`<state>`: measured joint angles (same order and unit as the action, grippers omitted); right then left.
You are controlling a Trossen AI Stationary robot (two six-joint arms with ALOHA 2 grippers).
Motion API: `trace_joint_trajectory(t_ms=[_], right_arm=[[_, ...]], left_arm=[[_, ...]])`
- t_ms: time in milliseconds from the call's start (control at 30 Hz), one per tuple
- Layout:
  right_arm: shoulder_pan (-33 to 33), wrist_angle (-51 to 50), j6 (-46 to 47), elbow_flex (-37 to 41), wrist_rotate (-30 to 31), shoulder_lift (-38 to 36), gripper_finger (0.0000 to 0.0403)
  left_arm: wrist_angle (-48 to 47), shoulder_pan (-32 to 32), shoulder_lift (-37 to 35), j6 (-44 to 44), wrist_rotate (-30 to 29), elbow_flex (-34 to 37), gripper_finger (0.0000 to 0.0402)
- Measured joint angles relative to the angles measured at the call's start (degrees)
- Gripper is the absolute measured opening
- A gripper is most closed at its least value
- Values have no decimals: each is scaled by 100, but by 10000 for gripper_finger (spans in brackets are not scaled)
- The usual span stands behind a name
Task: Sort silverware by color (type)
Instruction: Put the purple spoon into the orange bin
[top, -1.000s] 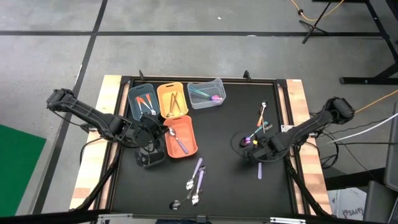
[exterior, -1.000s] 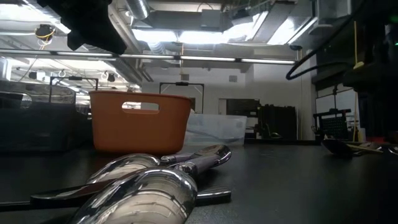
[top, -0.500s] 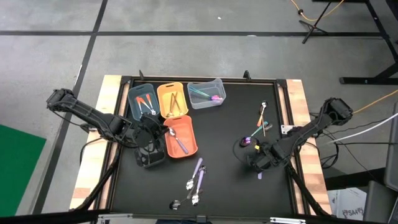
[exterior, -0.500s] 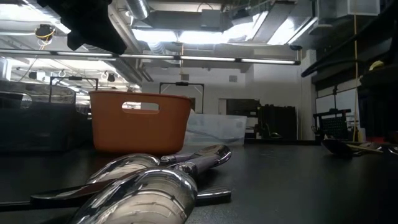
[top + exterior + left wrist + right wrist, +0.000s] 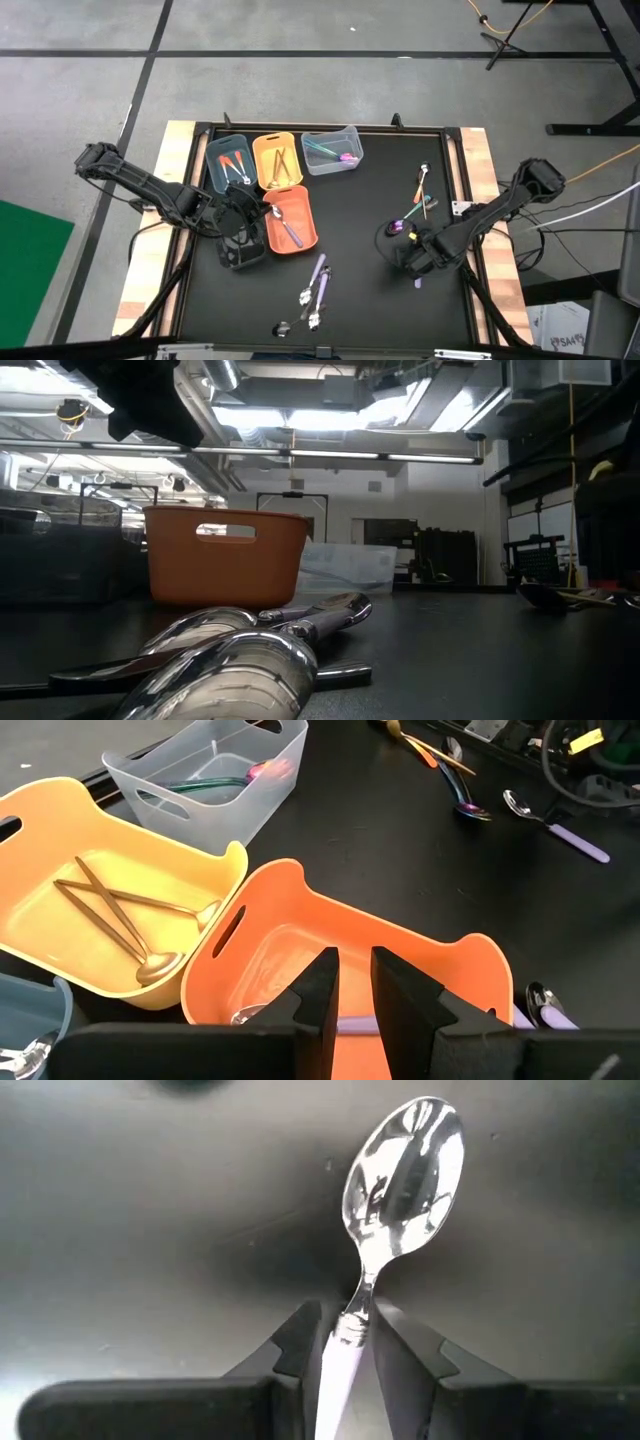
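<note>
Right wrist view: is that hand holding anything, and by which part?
Not yet: the right hand is about to grip a lavender-handled silver spoon by its handle, just below the neck.

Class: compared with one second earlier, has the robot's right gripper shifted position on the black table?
Yes. The right gripper has moved slightly toward the table's near edge, away from the clear plastic bin, onto the lilac-handled silver spoon.

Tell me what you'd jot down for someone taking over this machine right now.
Right gripper: fingers straddle the lilac handle of a silver spoon on the mat's right side.
Left gripper: nearly closed, holding nothing visible, above the orange bin.
Done: gold spoons in the yellow bin; pieces also in the orange, blue-grey and clear bins.
Left: loose cutlery bottom centre and to the right.
</note>
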<state>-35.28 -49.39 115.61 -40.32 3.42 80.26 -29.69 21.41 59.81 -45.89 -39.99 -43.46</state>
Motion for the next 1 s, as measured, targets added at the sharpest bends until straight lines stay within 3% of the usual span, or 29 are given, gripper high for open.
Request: trace_joint_trajectory(t_ms=[600,867,1000], right_arm=[[2,162,-52,-11,-295,499,78],[2,133,-55,-11,-262,501,16],[-1,136,-59,-11,-127,503,8]], left_arm=[[0,0,0,0,0,0,56],[0,0,0,1,0,0,56],[0,0,0,0,0,0,56]])
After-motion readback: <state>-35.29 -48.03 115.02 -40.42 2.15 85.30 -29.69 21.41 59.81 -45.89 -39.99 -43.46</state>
